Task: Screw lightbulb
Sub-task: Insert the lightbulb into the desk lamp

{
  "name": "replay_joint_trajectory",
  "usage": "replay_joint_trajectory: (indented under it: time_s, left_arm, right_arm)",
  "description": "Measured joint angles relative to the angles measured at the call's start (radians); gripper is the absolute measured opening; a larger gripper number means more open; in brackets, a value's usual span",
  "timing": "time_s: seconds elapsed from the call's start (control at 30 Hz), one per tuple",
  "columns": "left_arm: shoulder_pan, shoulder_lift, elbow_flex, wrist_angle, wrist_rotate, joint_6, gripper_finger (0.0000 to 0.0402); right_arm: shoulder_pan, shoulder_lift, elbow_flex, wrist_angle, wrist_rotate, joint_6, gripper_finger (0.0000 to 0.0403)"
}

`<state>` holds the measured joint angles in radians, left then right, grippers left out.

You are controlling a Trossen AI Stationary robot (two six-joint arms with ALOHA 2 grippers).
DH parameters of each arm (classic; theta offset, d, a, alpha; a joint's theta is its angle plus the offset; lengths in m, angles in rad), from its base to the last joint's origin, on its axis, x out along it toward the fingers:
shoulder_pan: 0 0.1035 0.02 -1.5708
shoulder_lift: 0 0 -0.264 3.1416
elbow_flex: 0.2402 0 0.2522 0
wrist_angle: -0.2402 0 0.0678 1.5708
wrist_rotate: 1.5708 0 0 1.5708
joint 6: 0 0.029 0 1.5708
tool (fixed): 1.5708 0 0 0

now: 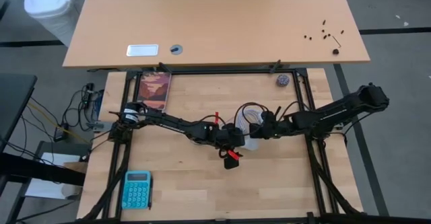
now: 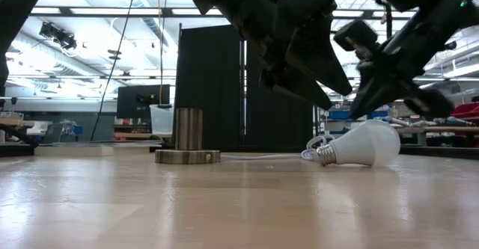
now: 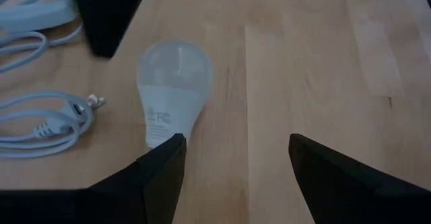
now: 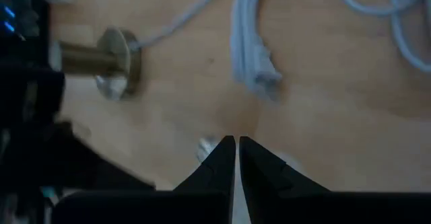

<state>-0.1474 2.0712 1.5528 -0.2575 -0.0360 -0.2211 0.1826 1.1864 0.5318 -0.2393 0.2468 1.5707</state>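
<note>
Your lightbulb [image 3: 173, 93] lies loose on the table, just ahead of the left gripper [image 3: 236, 163], fingers apart; the right gripper [image 4: 237, 150] is closed, empty. Pickup and screwing into the socket [image 2: 188, 139] remain.

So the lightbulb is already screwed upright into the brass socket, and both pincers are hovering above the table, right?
Not quite. The lightbulb isn't in the socket; the low view shows it lying on its side on the table, apart from the socket. The rest holds: the left pincer and right pincer both hover above the table.
</note>
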Motion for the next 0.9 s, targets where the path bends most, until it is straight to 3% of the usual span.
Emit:
replay_joint_trajectory:
  time_s: [0.17,0.3,0.67,0.9]
  left_arm:
    - [-0.009,0.000,0.000,0.003,0.017,0.001,0.0266]
    - [-0.017,0.000,0.000,0.007,0.020,0.022,0.0266]
    - [-0.019,0.000,0.000,0.022,0.009,0.059,0.0266]
    - [-0.019,0.000,0.000,0.000,-0.105,0.061,0.0266]
  right_arm:
    - [0.078,-0.009,0.062,-0.310,-0.044,0.056,0.0029]
    - [0.127,-0.007,0.069,-0.338,-0.065,0.067,0.0022]
    - [0.161,0.104,0.069,-0.235,-0.055,0.098,0.0015]
    - [0.126,0.251,0.069,0.084,-0.055,-0.079,0.0013]
